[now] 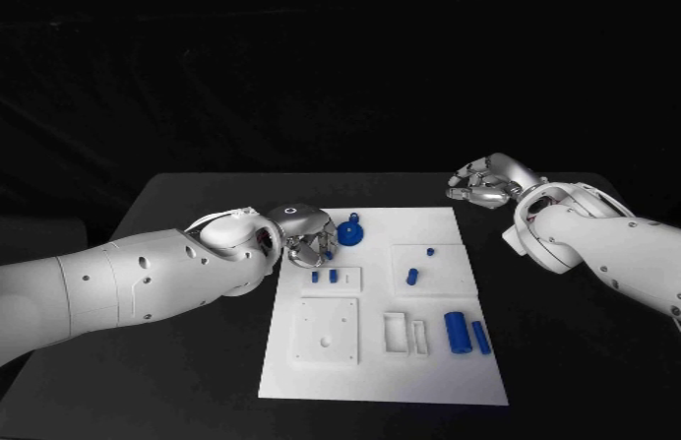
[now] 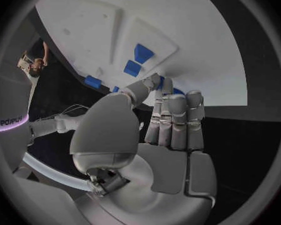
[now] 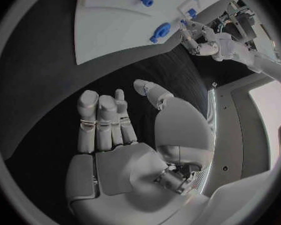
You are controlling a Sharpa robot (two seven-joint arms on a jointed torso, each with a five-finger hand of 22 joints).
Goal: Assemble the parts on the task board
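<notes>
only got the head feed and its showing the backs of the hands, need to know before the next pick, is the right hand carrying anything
Observer: No. The right wrist view shows the silver many-fingered right hand with a bare palm and nothing between its fingers, over the black table.
Operator: and the other one
Observer: In the left wrist view the silver left hand has a bare palm too. A bit of blue peeks out between its thumb and fingertips, but I cannot tell whether it is pinched or just lies behind them.
</notes>
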